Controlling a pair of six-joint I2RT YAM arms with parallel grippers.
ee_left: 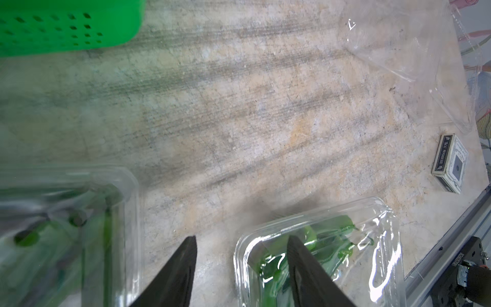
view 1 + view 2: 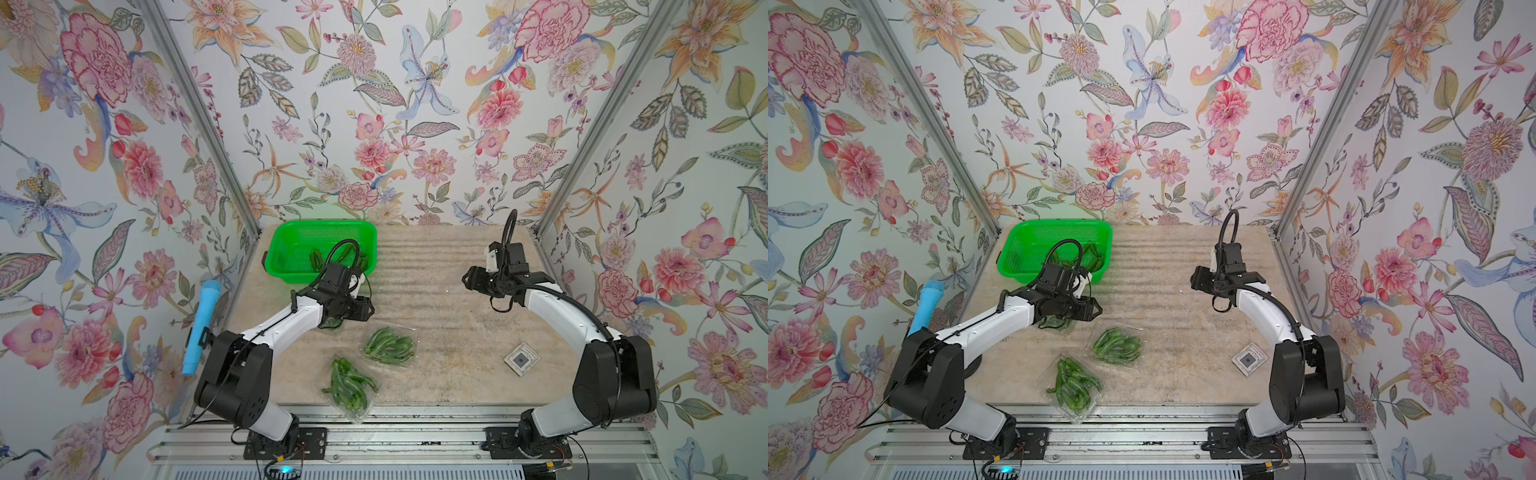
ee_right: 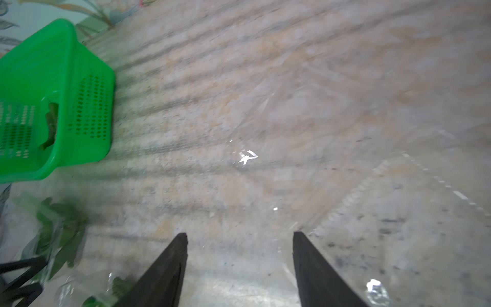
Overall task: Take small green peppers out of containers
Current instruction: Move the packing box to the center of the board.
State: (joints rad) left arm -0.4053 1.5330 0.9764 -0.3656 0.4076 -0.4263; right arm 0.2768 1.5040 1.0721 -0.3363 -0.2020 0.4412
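Aluminium rail (image 2: 395, 442) runs along the near edge, both my arm bases bolted to it. Tabletop (image 2: 457, 332) is mottled beige stone-look with dark streaks. Nearest clamshell pack (image 2: 349, 388) sits at the table's front edge, full of small green peppers (image 2: 347, 380). Second pack (image 2: 390, 345) lies just behind it, also full and lid shut. Small printed box (image 2: 521, 358) lies flat, well apart toward my right arm. My left gripper (image 1: 241, 238) hangs low between the second pack and a third pack (image 1: 66, 226), fingers spread, gripping nothing. The third pack is blurred and mostly under my wrist in both top views. My right gripper (image 3: 240, 234) hovers over mid-table, fingers spread too. A clear pack (image 1: 414, 69) lies there, only glints showing. Green perforated basket (image 2: 286, 235) is at the far left corner with a few peppers inside. Floral wallpaper (image 2: 374, 104) covers three walls, with aluminium corner posts (image 2: 199, 112). A blue cylinder (image 2: 199, 328) hangs on the left wall.
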